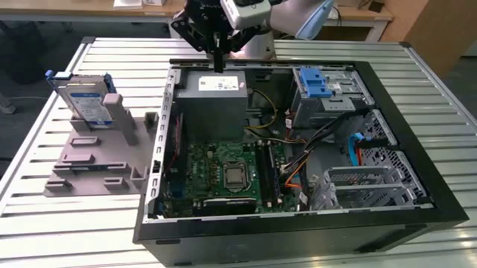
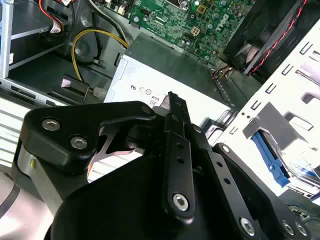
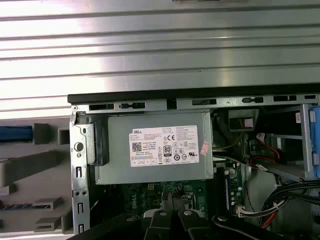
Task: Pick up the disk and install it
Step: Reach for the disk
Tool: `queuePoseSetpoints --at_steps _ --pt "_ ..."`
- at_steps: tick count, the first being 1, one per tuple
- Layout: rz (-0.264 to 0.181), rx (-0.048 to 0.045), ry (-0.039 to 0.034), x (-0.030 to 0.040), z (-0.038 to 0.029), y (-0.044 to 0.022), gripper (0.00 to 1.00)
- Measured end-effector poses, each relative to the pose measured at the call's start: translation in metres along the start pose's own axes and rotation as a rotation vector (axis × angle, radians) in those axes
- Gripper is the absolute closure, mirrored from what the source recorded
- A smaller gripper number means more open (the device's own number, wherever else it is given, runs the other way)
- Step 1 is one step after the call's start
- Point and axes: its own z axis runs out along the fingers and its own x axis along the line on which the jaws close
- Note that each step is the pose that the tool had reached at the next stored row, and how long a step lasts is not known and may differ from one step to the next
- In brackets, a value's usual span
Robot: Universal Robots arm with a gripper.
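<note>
The disk (image 1: pixel 88 104), a silver drive with a white-and-blue label and blue side rails, stands on edge in a grey holder (image 1: pixel 97 162) on the table at the exterior view's left, outside the computer case. A blue rail of the disk (image 3: pixel 15 133) also appears in the first wrist view. My gripper (image 1: pixel 218 64) hangs over the case's far edge, just above the grey power-supply box (image 1: pixel 214 99). Its black fingers (image 3: pixel 172 202) are pressed together, shut, with nothing between them. The gripper (image 2: pixel 172 100) is well apart from the disk.
The open black computer case (image 1: pixel 417 215) lies on a slatted metal table (image 1: pixel 44 223). Inside it are a green motherboard (image 1: pixel 227 173), cable bundles, and a metal drive bay with a blue latch (image 1: pixel 316 84) at the exterior view's far right. A fan (image 2: pixel 270 30) sits by the case wall.
</note>
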Motion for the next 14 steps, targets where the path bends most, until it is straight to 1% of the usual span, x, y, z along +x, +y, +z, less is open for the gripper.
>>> queuePoseSetpoints --at_steps 8,14 --pt "0.000 0.0000 0.0000 0.0010 0.0000 -0.0001 0.89" --pt "0.000 0.0001 0.0000 0.0044 -0.0002 -0.0003 0.89"
